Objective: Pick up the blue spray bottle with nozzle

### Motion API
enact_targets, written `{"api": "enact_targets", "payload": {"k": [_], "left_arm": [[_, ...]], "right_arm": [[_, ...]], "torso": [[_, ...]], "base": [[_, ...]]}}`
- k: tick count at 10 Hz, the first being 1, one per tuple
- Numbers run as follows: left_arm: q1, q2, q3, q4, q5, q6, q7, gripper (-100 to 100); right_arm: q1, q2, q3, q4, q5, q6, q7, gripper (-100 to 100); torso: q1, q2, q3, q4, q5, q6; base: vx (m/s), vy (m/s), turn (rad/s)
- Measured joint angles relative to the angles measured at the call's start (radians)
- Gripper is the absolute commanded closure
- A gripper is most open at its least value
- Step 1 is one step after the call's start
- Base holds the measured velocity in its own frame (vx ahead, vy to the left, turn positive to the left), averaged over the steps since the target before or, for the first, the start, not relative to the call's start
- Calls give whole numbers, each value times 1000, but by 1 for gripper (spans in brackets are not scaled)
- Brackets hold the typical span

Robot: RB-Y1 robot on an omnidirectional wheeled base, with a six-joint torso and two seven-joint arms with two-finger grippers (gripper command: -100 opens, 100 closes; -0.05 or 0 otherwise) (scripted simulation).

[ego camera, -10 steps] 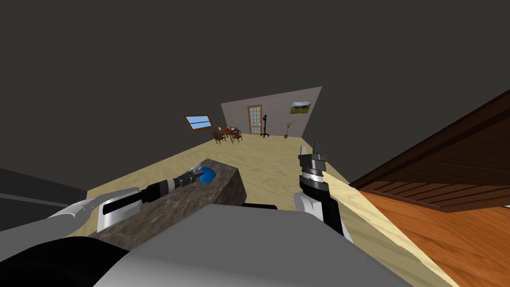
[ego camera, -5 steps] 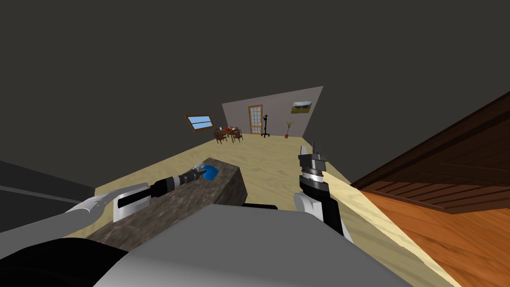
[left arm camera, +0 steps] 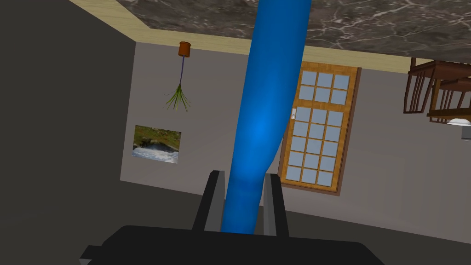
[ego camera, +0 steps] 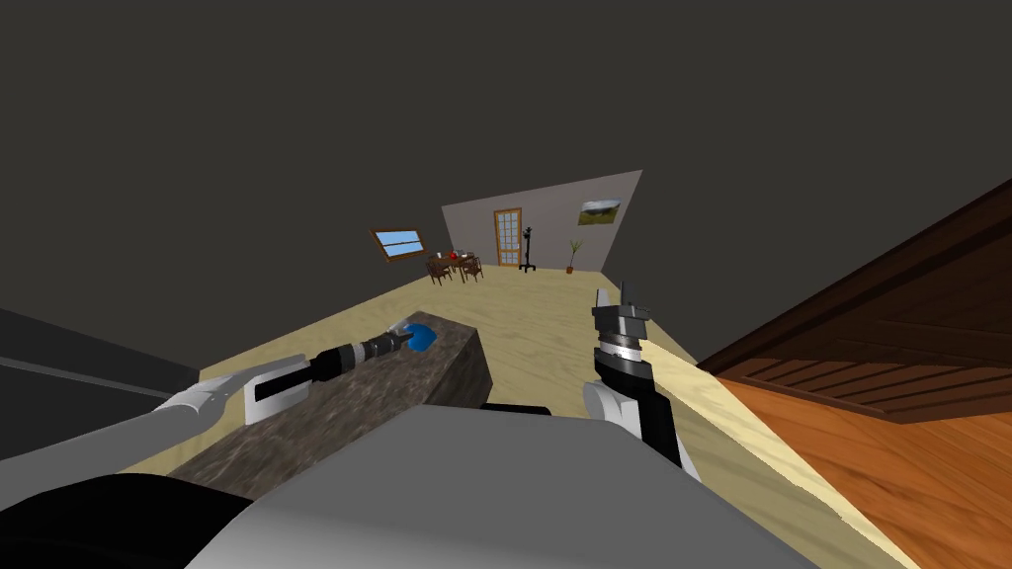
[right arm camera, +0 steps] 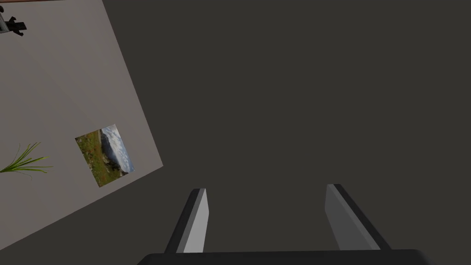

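1. At the desk's [ego camera: 376, 405] far end, my left claw [left arm camera: 241, 202] pinches the blue spray bottle's [left arm camera: 267, 115] narrow end.
2. Its long axis runs from claw to desk top.
3. My right claw [right arm camera: 264, 216] hangs wide, well apart.

bottle [left arm camera: 262, 124] plain bright blue; counter [left arm camera: 368, 18] dark grey-brown, marbled with white veins; door [left arm camera: 319, 133] orange-brown frame, pale blue-grey panes; floor [ego camera: 553, 326] pale tan; wall [left arm camera: 207, 115] grey
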Motion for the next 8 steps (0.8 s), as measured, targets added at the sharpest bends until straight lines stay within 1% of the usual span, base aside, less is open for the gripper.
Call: {"api": "enact_targets", "payload": {"k": [1, 2, 3, 4, 5, 6, 7, 8], "left_arm": [[-7, -5, 2, 3, -30, 5, 26, 100], [-16, -11, -4, 11, -63, 4, 40, 100], [-38, -31, 15, 15, -94, 21, 66, 100], [-48, -40, 33, 10, -124, 40, 95, 100], [-54, -44, 36, 11, -155, 47, 120, 100], [-52, -44, 39, 12, -181, 46, 133, 100], [-79, -75, 53, 30, -215, 55, 153, 100], [-93, -85, 66, 26, -248, 75, 181, 100]], "right_arm": [[0, 0, 0, 0, 0, 0, 0, 0], [0, 0, 0, 0, 0, 0, 0, 0], [0, 0, 0, 0, 0, 0, 0, 0], [0, 0, 0, 0, 0, 0, 0, 0], [0, 0, 0, 0, 0, 0, 0, 0], [0, 0, 0, 0, 0, 0, 0, 0], [0, 0, 0, 0, 0, 0, 0, 0], [0, 0, 0, 0, 0, 0, 0, 0]], "torso": [[-1, -1, 0, 0, 0, 0], [-1, -2, -1, -1, 0, 0], [0, -1, 0, 0, -1, 0], [0, 0, 0, 0, 0, 0], [-1, -1, 0, 0, 0, 0], [-1, -2, -1, 0, 0, -1], [0, -1, 0, 0, 0, 0], [0, 0, 0, 0, 0, 0]], "base": [[-6, -2, 3], [-42, 16, 49], [-53, 19, 11], [-30, 10, -6], [-7, 1, 1], [-48, 13, 54], [-56, 20, 16], [-24, 13, -12]]}}
